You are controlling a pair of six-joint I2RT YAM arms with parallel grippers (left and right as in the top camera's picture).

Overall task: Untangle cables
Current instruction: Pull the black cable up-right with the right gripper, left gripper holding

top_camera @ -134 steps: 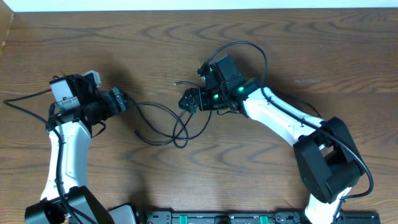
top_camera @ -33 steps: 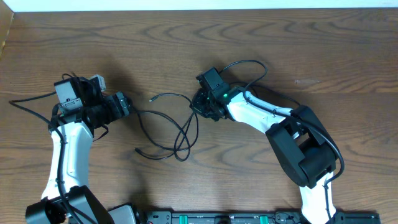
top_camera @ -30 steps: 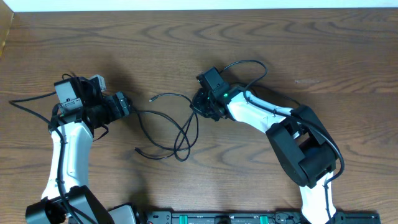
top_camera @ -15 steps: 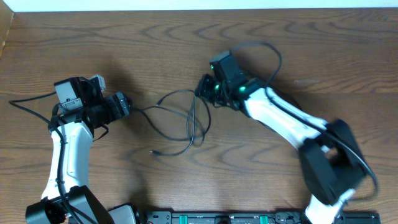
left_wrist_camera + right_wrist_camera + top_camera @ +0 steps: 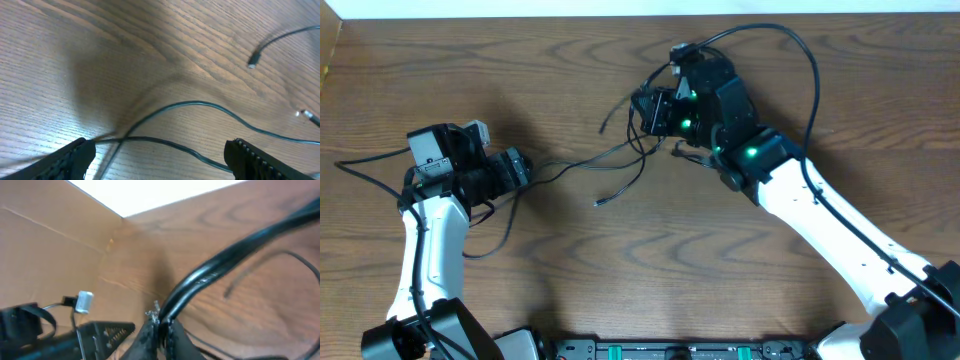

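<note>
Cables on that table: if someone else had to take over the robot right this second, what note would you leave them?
Left gripper: open, low over the table; black strands lie between its jaws, not gripped.
Right gripper: shut on the cables, pinching them near the table's far middle.
Position: the strands run between the two grippers, with loose plug ends showing along the way.
Done: nothing separated; strands cross near the right gripper.
Left: probably close the left gripper on one strand and draw the cords apart.
</note>
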